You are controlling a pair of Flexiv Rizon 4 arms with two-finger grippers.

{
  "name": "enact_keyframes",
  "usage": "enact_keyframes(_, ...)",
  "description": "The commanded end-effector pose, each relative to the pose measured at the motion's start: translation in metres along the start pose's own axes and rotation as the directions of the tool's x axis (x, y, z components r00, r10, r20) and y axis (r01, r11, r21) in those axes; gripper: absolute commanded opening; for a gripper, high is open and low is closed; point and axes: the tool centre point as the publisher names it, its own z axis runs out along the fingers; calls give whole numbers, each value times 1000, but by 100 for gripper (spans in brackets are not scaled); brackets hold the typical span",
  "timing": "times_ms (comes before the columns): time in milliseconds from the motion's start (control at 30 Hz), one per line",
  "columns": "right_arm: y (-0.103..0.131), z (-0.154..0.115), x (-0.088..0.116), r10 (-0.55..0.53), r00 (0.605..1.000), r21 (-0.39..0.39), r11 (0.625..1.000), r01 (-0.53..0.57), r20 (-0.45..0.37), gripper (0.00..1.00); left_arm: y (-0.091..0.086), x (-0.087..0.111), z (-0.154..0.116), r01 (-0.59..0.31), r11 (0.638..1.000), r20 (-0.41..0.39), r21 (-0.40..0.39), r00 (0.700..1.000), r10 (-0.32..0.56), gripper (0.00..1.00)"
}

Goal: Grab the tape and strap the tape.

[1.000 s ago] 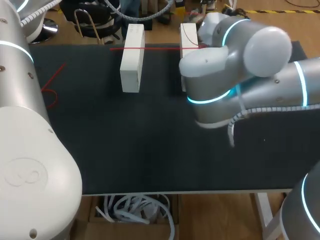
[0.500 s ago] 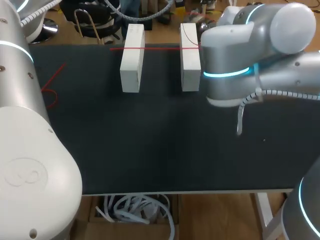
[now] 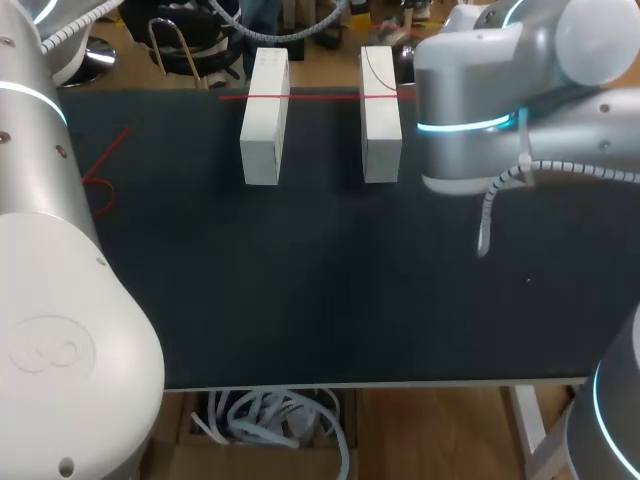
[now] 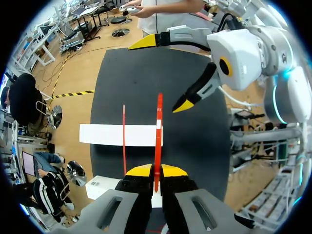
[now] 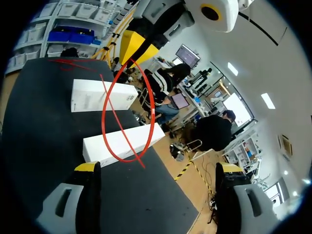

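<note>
The left gripper is pinched tight on the red tape, which runs straight ahead of it and across the white block. The right gripper hangs just short of that block with its fingers spread wide and nothing between them, and from there the tape shows as a loop rising over the block. From the head view the tape is a thin line across the middle of the block's top, with the right arm just beside the block and the other white block near its opposite side.
</note>
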Motion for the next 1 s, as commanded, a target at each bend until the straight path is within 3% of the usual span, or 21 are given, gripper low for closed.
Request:
enact_keyframes(33, 0, -3, -3, -1, 999, 1, 1000, 1, -49, 100, 4, 0, -3, 22, 1000, 6, -6, 1000, -21, 0)
enact_keyframes(167, 0, -3, -3, -1, 999, 1, 1000, 1, -49, 100, 44, 4, -13, 177, 984, 39, -34, 984, -175, 0)
enact_keyframes(267, 0, -3, -3, -1, 999, 1, 1000, 1, -49, 100, 92, 11, -25, 337, 936, 81, -105, 941, -329, 0)
enact_keyframes(367, 0, -3, -3, -1, 999, 1, 1000, 1, -49, 100, 148, 27, -41, 508, 850, 133, -137, 860, -492, 0)
enact_keyframes(467, 0, -3, -3, -1, 999, 1, 1000, 1, -49, 100, 207, 45, -47, 643, 741, 171, -193, 766, -620, 0)
enact_keyframes(533, 0, -3, -3, -1, 999, 1, 1000, 1, -49, 100, 241, 57, -47, 707, 680, 155, -194, 707, -690, 0)
enact_keyframes(600, 0, -3, -3, -1, 999, 1, 1000, 1, -49, 100, 271, 67, -46, 743, 627, 158, -236, 666, -729, 0)
enact_keyframes(700, 0, -3, -3, -1, 999, 1, 1000, 1, -49, 100, 291, 78, -46, 776, 580, 135, -247, 621, -772, 0)
enact_keyframes(733, 0, -3, -3, -1, 999, 1, 1000, 1, -49, 100, 298, 80, -46, 779, 579, 128, -239, 616, -777, 0)
enact_keyframes(800, 0, -3, -3, -1, 999, 1, 1000, 1, -49, 100, 305, 80, -46, 764, 605, 111, -226, 637, -763, 0)
enact_keyframes(833, 0, -3, -3, -1, 999, 1, 1000, 1, -49, 100, 305, 80, -46, 764, 605, 111, -226, 637, -763, 85)
enact_keyframes(867, 0, -3, -3, -1, 999, 1, 1000, 1, -49, 100, 305, 80, -46, 764, 605, 111, -226, 637, -763, 100)
enact_keyframes(1000, 0, -3, -3, -1, 999, 1, 1000, 1, -49, 100, 305, 80, -46, 764, 605, 111, -226, 637, -763, 100)
